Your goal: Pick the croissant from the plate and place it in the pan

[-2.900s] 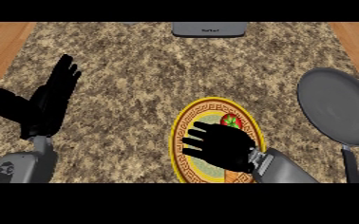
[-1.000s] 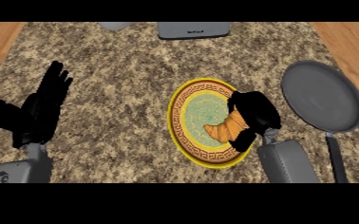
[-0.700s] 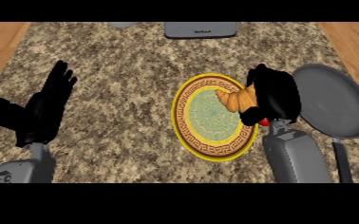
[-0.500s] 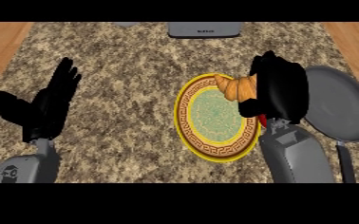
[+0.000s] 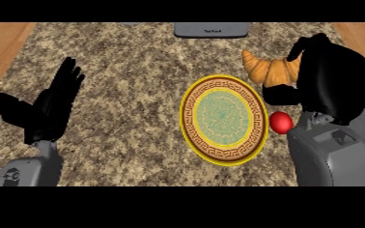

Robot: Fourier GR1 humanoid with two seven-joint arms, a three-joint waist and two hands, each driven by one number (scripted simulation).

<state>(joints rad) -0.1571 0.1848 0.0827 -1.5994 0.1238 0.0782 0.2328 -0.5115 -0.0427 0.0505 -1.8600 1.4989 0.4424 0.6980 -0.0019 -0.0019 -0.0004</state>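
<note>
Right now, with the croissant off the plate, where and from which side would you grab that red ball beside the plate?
Take the red ball across its round middle, coming from above. It lies low between the plate and the right forearm, so a sideways approach looks cramped. The right robot hand is busy holding the croissant.

We count one croissant (image 5: 269, 69) at the upper right of the frame, and one plate (image 5: 225, 119) with a gold patterned rim at centre. One small red round object (image 5: 280, 121) sits just right of the plate. One grey device (image 5: 212, 29) lies at the top edge, centre. We count two black hands: the left hand (image 5: 53, 101) at the left of the frame and the right hand (image 5: 324, 84) at the right. One speckled counter (image 5: 135, 72) carries everything.
</note>
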